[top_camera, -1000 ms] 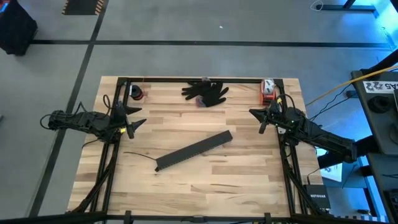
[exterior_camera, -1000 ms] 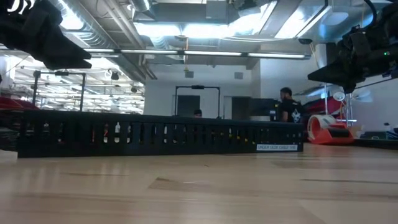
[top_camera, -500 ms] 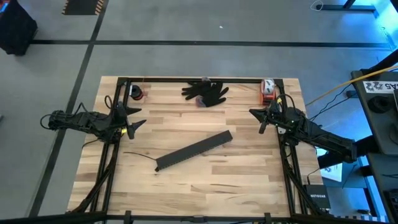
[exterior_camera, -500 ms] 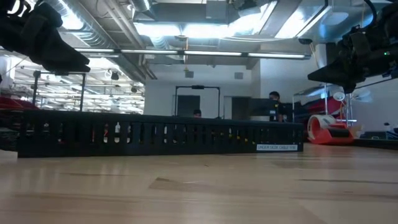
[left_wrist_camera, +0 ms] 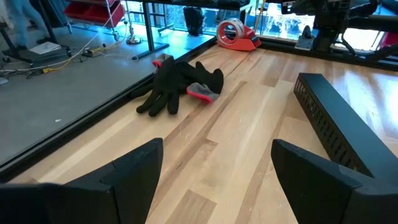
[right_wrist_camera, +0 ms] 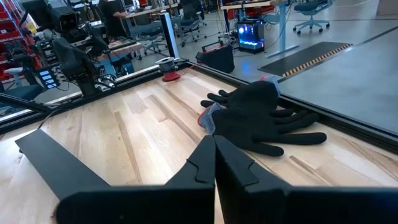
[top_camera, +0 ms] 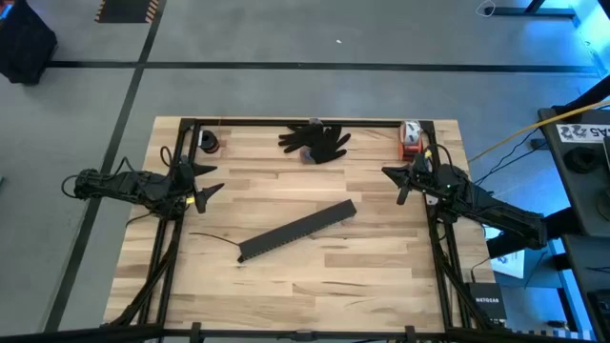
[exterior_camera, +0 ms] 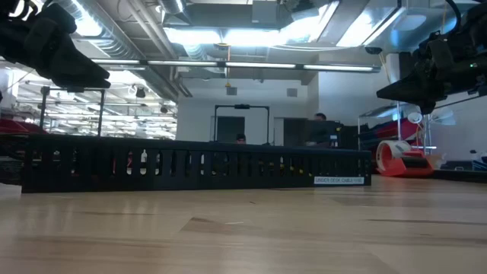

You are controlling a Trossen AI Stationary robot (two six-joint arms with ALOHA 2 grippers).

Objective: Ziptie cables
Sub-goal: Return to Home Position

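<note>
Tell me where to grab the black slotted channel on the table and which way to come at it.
Grip the black channel at mid-length, across its narrow width, coming straight down from above. It lies flat and diagonal on the table, long and straight, so a middle hold should balance it; turn the jaws square to its slant.

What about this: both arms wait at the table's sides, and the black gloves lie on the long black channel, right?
Not on it. The black gloves lie near the table's far edge, apart from the black channel, as the high view shows. The rest holds.
</note>
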